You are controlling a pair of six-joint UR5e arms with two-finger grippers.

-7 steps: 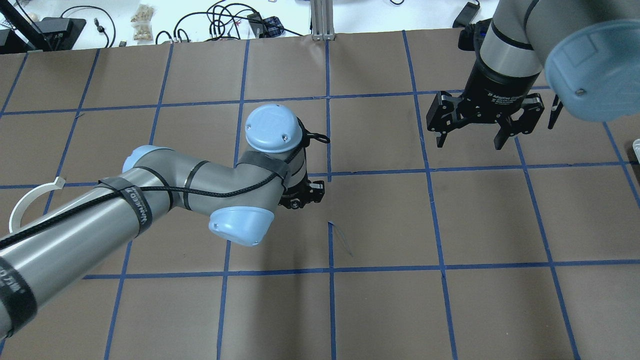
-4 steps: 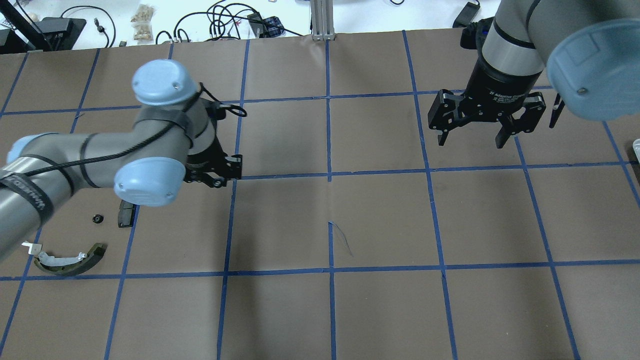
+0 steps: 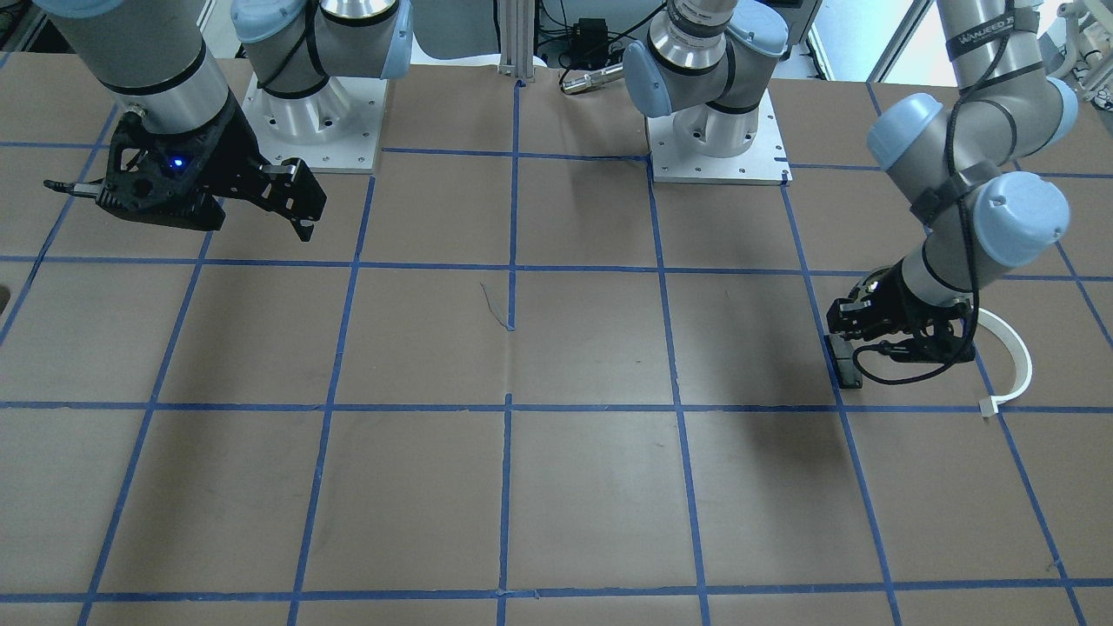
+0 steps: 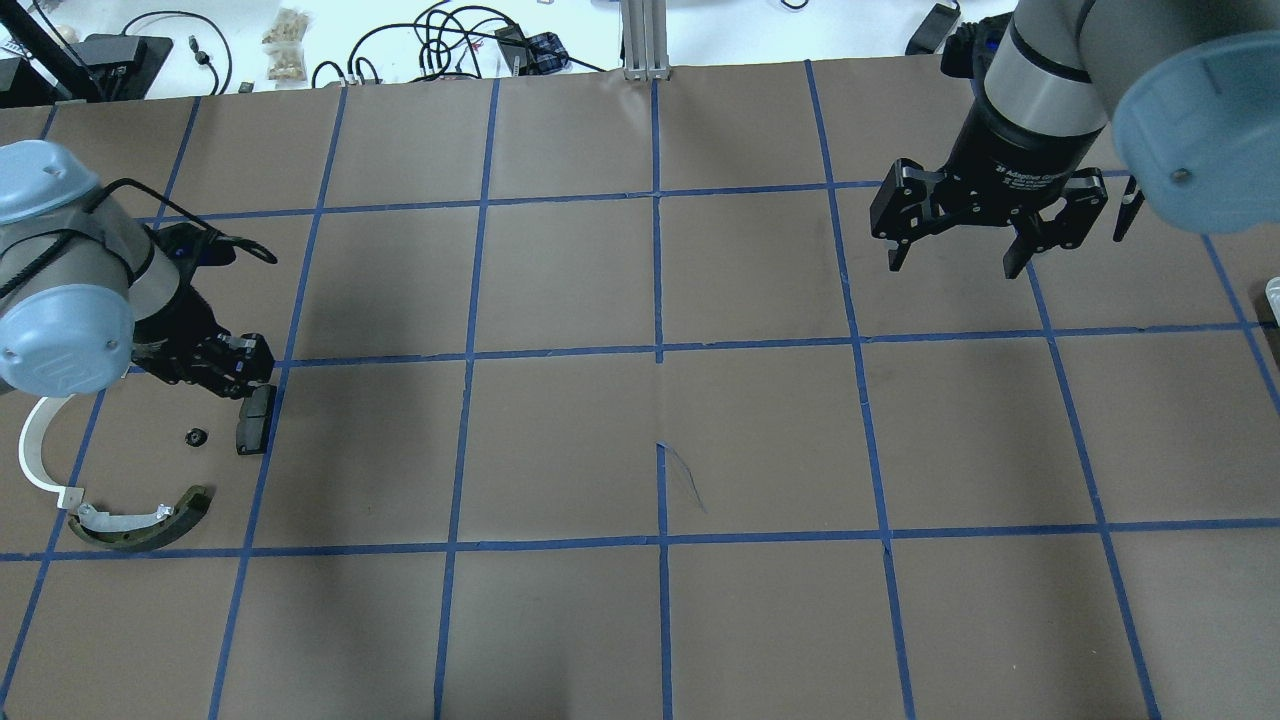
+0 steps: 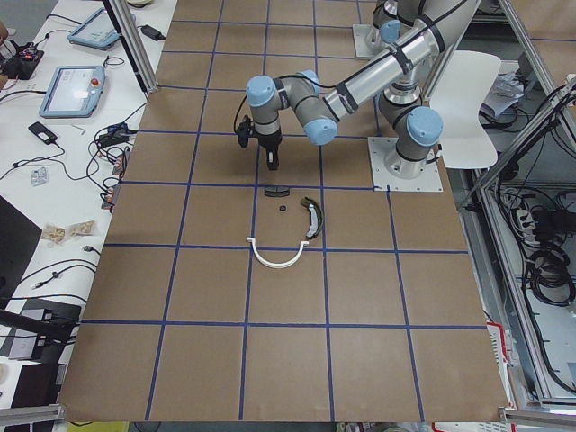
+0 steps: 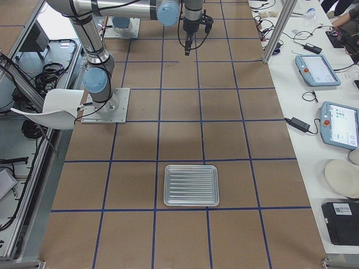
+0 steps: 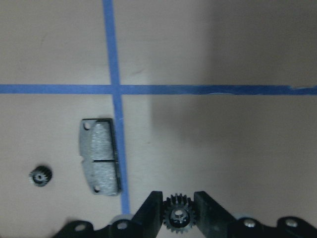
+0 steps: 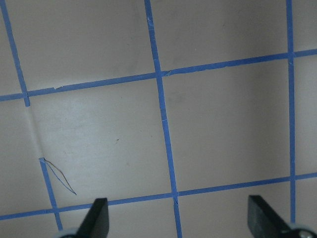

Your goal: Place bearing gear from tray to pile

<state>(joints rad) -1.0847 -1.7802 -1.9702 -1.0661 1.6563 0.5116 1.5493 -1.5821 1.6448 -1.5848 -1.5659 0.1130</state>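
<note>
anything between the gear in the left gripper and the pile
Nothing visible. The gear sits clamped in the left gripper, just beside the pad and small gear, with only bare paper between.

A brown table (image 4: 760, 440) gridded with blue tape (image 4: 658, 270) carries a pile (image 5: 311, 219): black pad (image 4: 256, 418), small gear (image 4: 196, 436), olive brake shoe (image 4: 150, 520), white arc (image 4: 35, 455). A ribbed metal tray (image 6: 190, 185) lies well apart.
</note>
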